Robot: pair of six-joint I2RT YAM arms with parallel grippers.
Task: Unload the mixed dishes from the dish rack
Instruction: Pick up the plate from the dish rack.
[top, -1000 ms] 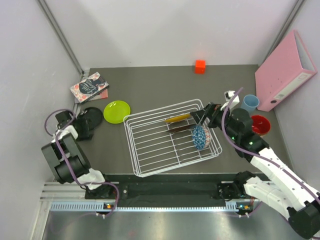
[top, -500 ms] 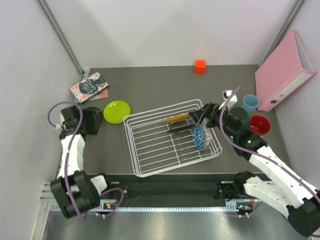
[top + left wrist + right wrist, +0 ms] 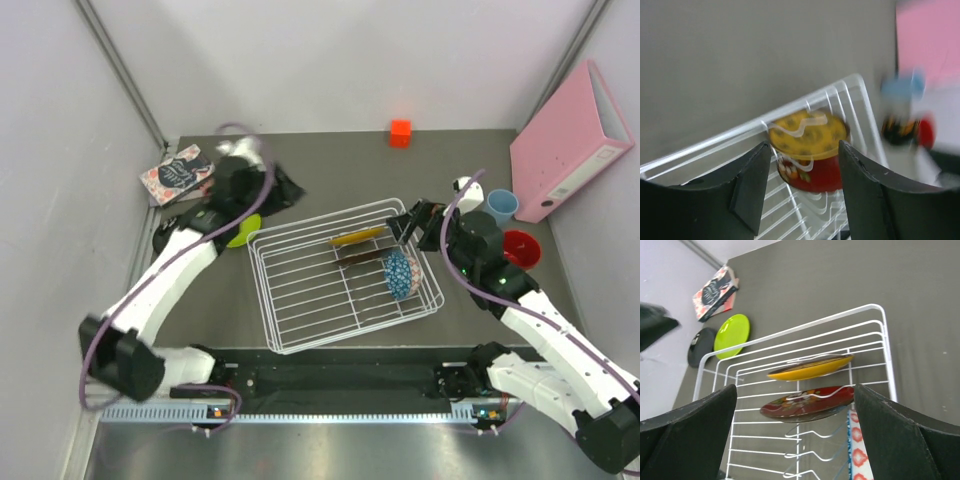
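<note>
Swung across from the left edge of the surface [image 3: 320, 160], the left fingers [image 3: 752, 185] are now hovering open and empty at the far left corner of the rack [image 3: 260, 295], facing the yellow plate [image 3: 357, 237] and red plate [image 3: 358, 258] still standing inside, so another pickup is likely starting, while the right fingers [image 3: 690, 425] are waiting open.

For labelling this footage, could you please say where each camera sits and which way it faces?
Top external: above and behind the robot, looking down at the dish rack; left arm and right arm show.
Left wrist: on the left arm, facing the yellow plate and reddish plate; its fingers show.
Right wrist: on the right arm, looking across the rack; its fingers show.
Shared: both wrist views see those two plates.
</note>
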